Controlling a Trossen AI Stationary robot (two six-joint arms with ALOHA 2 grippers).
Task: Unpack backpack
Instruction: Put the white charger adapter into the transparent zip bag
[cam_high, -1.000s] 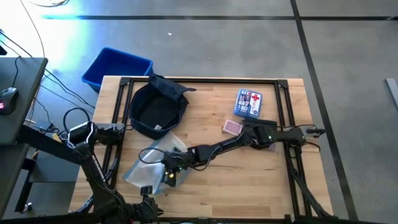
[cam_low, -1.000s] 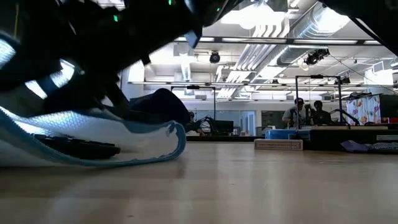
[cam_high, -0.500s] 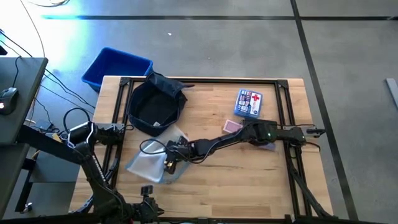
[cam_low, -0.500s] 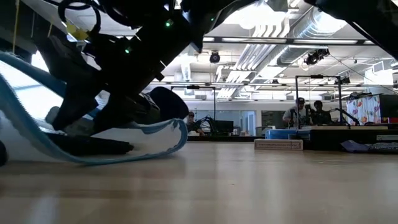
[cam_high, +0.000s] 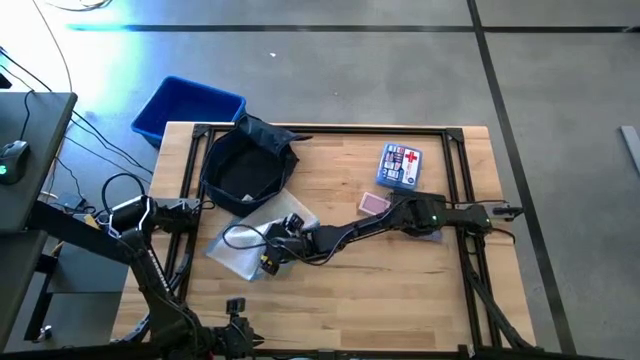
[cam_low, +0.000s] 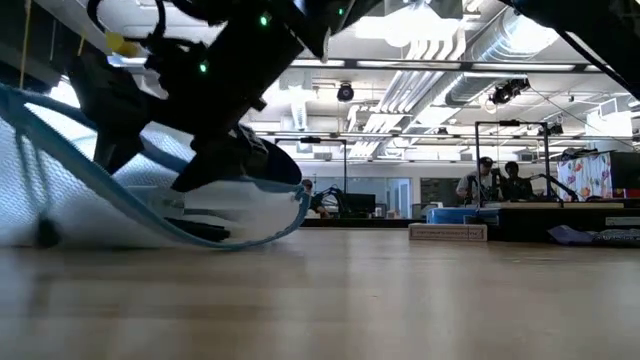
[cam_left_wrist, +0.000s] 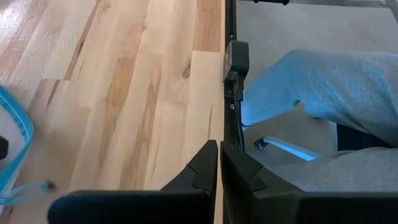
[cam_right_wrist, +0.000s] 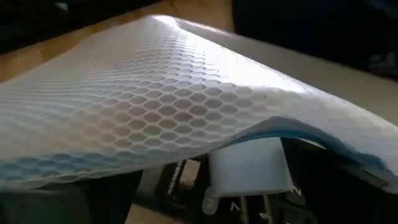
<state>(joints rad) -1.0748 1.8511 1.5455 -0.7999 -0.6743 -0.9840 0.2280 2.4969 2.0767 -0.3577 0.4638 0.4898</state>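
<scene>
High view: right gripper (cam_high: 272, 254) open at clear pouch (cam_high: 250, 238) beside backpack (cam_high: 248, 174). Best lifted, carried clear. Left gripper (cam_left_wrist: 219, 163) clenched, idle.

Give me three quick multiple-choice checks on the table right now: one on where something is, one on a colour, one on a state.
1. Where is the clear pouch?
A. inside the backpack
B. on the table beside the backpack
C. in the blue bin

2. What colour is the bin past the table's corner?
A. blue
B. red
C. green

3. How is the backpack?
A. zipped shut
B. open, lining showing
C. lifted off the table

Answers: 1 B, the right gripper is at the pouch just outside the bag; 2 A, plainly blue in the high view; 3 B, its dark inside faces up. The left gripper waits shut at the table's edge.
</scene>
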